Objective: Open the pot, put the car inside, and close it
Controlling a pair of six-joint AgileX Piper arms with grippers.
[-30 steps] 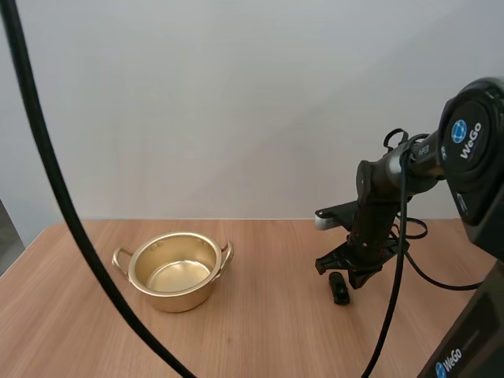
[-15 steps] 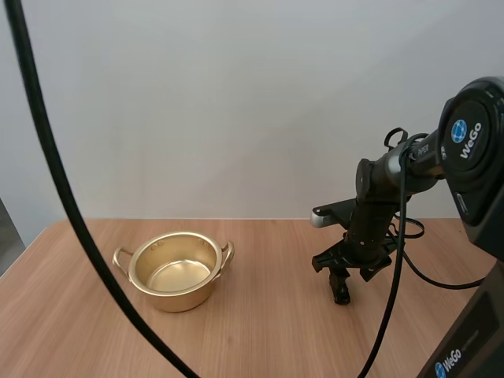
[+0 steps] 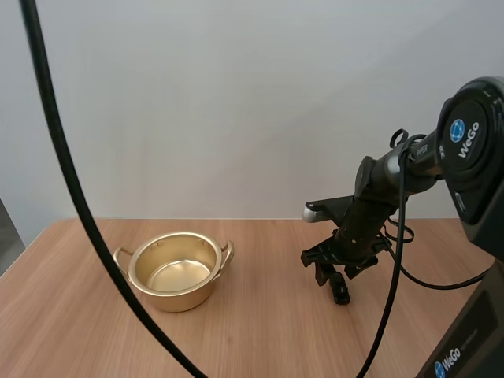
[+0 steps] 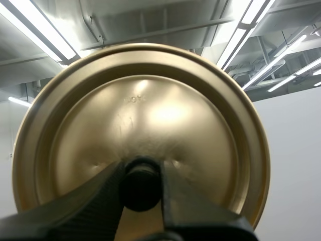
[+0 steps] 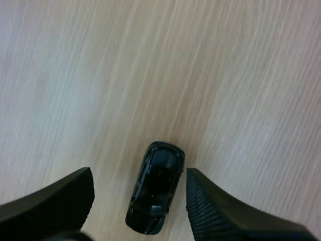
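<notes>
A small black toy car (image 3: pixel 340 292) lies on the wooden table, right of centre. My right gripper (image 3: pixel 329 272) hangs just above it. Seen from the right wrist, the car (image 5: pixel 155 193) sits on the wood between the two spread fingers of that gripper (image 5: pixel 139 175), untouched by either. The golden pot (image 3: pixel 175 298) stands uncovered at the left of the table. Its golden lid (image 4: pixel 140 110) is up off the table, with my left gripper (image 4: pixel 141 170) shut on the black knob (image 4: pixel 140 187).
Bare wooden table (image 3: pixel 260 339) stretches between the pot and the car. The pot has two small side handles (image 3: pixel 227 253). The table's back edge runs along a plain white wall.
My right gripper has opened and shifted left, so its fingers now straddle the car. The pot and car have not moved.
</notes>
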